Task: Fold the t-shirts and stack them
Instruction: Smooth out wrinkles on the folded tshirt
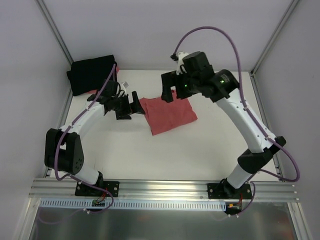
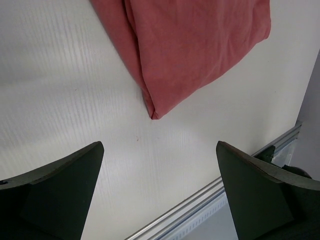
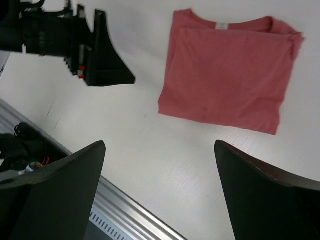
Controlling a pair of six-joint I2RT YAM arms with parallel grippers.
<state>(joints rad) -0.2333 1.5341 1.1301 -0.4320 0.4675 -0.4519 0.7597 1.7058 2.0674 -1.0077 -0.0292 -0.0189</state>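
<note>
The coral-red t-shirt (image 1: 168, 115) lies folded into a rectangle near the middle of the white table. It also shows in the left wrist view (image 2: 195, 45) and in the right wrist view (image 3: 230, 70), where its small white neck label (image 3: 220, 25) is visible. The black t-shirt (image 1: 92, 74) lies folded at the back left corner. My left gripper (image 1: 131, 107) is open and empty just left of the red shirt, its jaws wide over bare table (image 2: 160, 190). My right gripper (image 1: 172, 89) is open and empty, raised above the red shirt's far edge (image 3: 160, 190).
A scrap of red cloth (image 1: 92, 92) peeks from under the black shirt. A metal rail (image 1: 160, 187) runs along the table's near edge. Grey walls with metal posts (image 1: 55, 35) close in the back and sides. The left gripper also shows in the right wrist view (image 3: 100, 55).
</note>
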